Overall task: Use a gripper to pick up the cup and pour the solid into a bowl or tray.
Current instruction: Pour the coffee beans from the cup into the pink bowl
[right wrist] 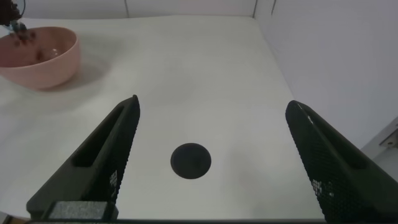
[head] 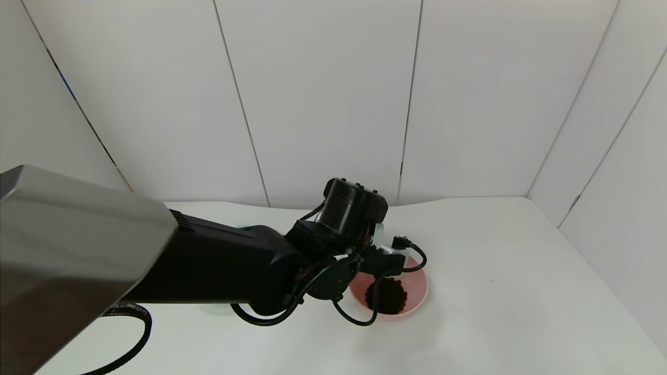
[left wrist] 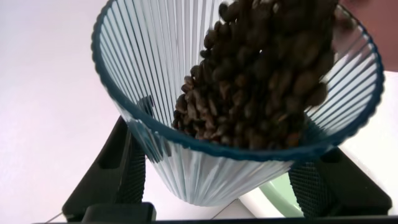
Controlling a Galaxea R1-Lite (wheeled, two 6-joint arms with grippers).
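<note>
My left gripper (left wrist: 217,180) is shut on the cup (left wrist: 205,171), a ribbed clear blue-grey mug, its fingers (left wrist: 127,174) pressing on both sides. The cup is tipped, and the brown bean-like solid (left wrist: 261,81) slides toward its rim. In the head view the left wrist (head: 349,213) hangs over the pink bowl (head: 417,297), hiding most of the cup. A heap of the solid (head: 386,296) lies in the bowl. My right gripper (right wrist: 211,155) is open and empty above the table, with the bowl (right wrist: 43,62) farther off.
A pale green plate (left wrist: 283,193) shows beneath the cup. A round black spot (right wrist: 191,160) marks the white table under my right gripper. White walls enclose the table at the back and right.
</note>
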